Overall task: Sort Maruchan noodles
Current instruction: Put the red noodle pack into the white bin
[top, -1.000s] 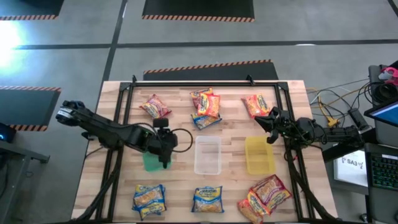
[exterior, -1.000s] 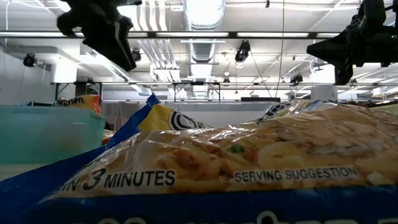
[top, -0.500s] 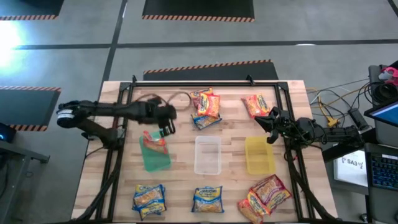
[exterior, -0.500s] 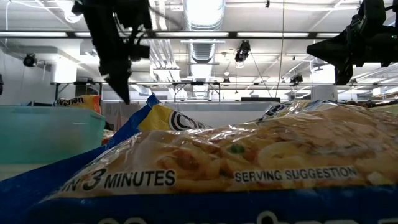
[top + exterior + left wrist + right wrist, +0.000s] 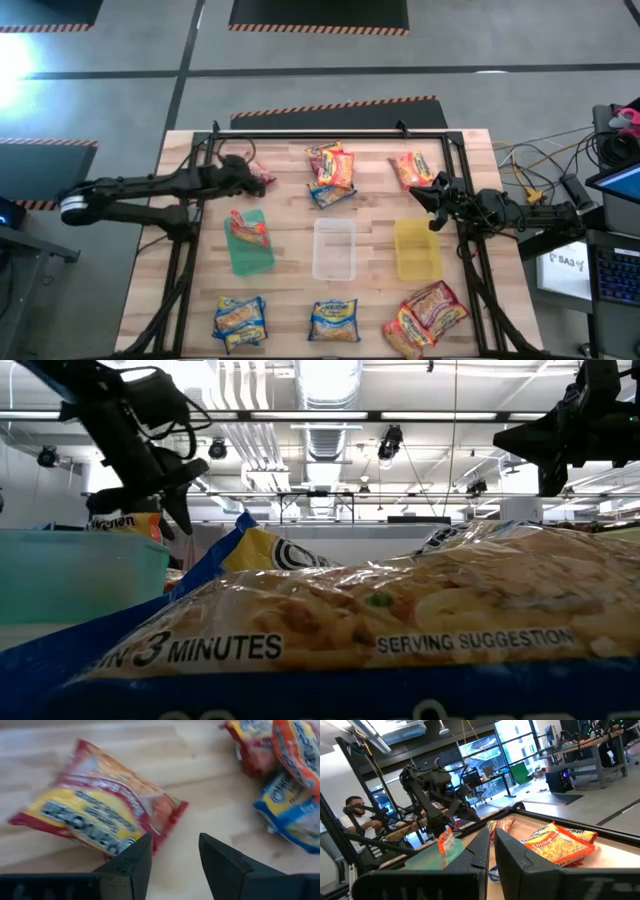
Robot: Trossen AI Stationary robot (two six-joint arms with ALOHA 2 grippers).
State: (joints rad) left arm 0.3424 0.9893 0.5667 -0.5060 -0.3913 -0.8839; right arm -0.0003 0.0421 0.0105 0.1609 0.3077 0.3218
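The left gripper (image 5: 262, 178), fingers apart and empty, has swung from the green bin (image 5: 252, 255) to the far-left red packet (image 5: 97, 817).

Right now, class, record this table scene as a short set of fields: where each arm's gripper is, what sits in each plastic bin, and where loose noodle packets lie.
left gripper: open, over the red-pink crinkly noodle packet at the far left of the wooden table
right gripper: shut, holding nothing, beside the yellow rectangular plastic bin
green rectangular plastic bin: one red-pink packet inside
clear rectangular plastic bin: no packet
yellow bin: no packet
loose packets: far edge and near edge
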